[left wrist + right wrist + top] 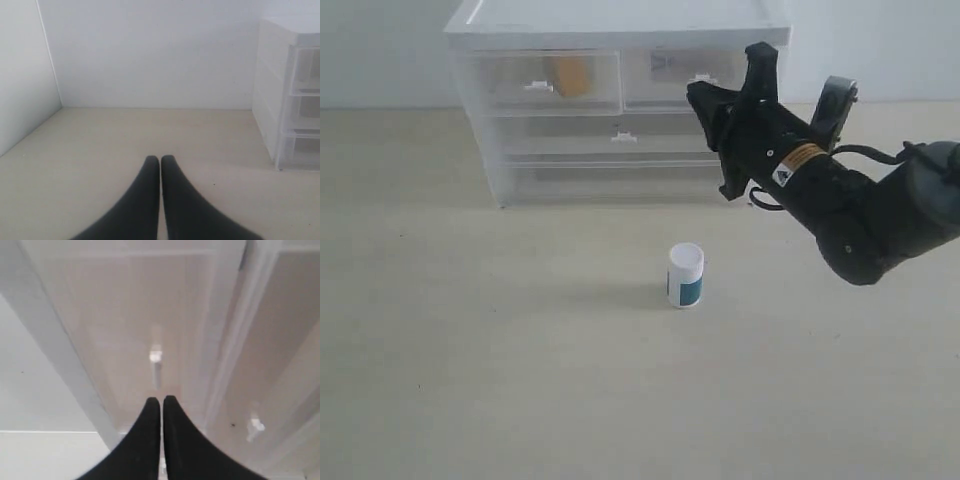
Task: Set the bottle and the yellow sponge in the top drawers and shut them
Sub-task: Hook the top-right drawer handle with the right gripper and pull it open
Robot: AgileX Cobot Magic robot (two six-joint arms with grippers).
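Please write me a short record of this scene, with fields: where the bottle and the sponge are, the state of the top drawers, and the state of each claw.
bottle: upright on the table, in front of the cabinet, touched by no claw
yellow sponge: inside the top left drawer, seen through its front
top left drawer: looks closed
top right drawer: looks closed, no bottle inside
right claw: shut, empty, pointing at the cabinet front by the top right drawer
left claw: shut, empty, over bare table beside the cabinet
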